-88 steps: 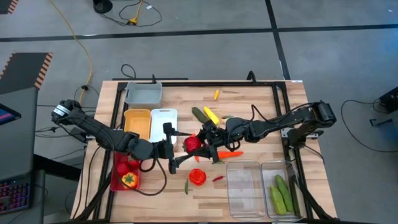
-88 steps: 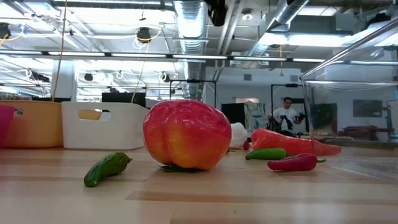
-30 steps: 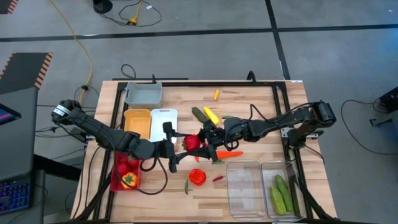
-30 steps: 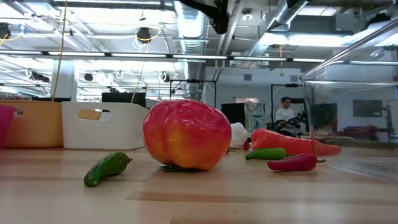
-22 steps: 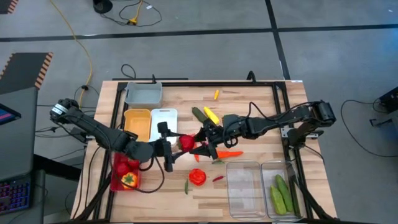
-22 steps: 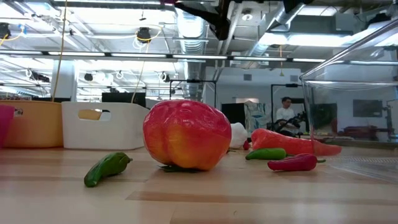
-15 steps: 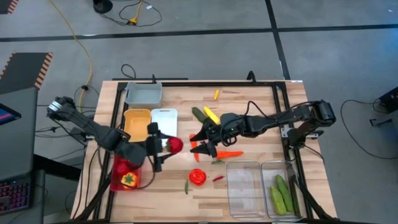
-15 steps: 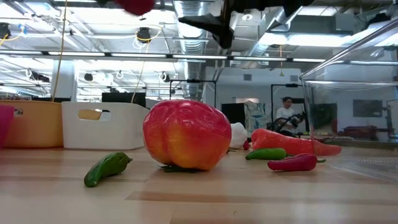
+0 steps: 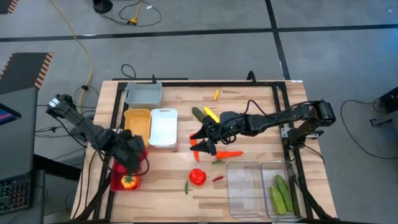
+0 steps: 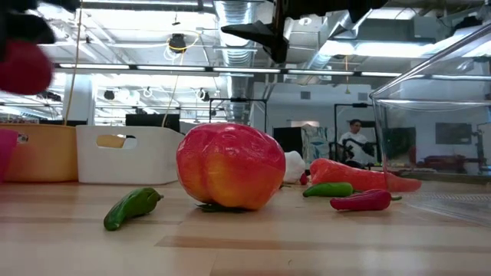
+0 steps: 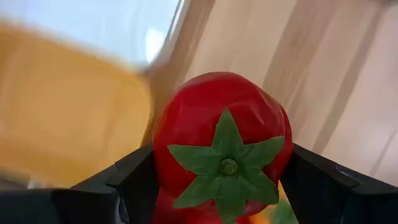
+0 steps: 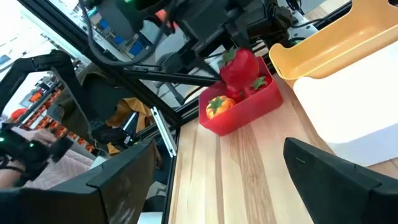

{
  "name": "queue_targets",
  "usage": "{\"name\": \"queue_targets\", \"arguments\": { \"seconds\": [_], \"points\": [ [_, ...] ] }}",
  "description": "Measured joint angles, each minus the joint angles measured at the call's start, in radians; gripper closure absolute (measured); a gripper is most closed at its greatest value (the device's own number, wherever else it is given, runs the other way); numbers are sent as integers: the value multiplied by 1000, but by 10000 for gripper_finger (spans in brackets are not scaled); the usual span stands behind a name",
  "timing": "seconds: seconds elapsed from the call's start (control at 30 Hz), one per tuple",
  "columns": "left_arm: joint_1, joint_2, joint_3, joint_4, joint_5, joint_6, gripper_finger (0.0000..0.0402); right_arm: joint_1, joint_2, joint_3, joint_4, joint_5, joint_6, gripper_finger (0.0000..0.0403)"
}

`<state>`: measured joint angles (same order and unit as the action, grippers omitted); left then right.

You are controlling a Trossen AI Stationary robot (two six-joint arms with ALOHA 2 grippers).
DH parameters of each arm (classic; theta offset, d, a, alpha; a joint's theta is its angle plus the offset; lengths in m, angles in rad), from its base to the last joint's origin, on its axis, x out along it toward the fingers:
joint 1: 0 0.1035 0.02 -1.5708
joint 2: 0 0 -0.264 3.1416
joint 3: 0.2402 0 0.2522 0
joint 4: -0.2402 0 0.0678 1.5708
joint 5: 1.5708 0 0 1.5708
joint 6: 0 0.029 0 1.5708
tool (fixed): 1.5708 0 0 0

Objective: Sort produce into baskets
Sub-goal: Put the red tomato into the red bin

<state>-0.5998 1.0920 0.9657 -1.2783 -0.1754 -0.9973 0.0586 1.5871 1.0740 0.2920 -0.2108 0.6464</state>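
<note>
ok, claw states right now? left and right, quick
Left claw: closed on a red tomato, over the red bin.
Right claw: open, empty, above the table middle.

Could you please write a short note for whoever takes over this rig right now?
Left end effector: shut on a red tomato, held over the red basket.
Right end effector: open, empty, above mid-table near the carrot.
Done: the red basket already holds red pieces and an orange one; two cucumbers lie in the right-hand clear basket.
Left: release the tomato; still loose on the table are a red-orange pepper, the carrot, a red chili, a small green piece, and a yellow piece beside a green cucumber.
</note>
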Motion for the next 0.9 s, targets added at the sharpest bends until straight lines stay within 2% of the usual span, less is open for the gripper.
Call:
{"name": "queue_targets", "arguments": {
  "seconds": [0.23, 0.57, 0.73, 0.9],
  "points": [
    [-55, 0, 0, -170, 107, -177, 129, 0, 0, 0, -1, 0, 0, 26],
    [-157, 1, -8, -215, 149, -334, 129, 0, 0, 0, -11, 1, 0, 26],
    [-199, 1, -64, -196, 165, -400, 129, 0, 0, 0, -27, 1, 0, 26],
    [-205, 1, -128, -151, 190, -403, 129, 0, 0, 0, -25, 2, 0, 26]
  ]
}}
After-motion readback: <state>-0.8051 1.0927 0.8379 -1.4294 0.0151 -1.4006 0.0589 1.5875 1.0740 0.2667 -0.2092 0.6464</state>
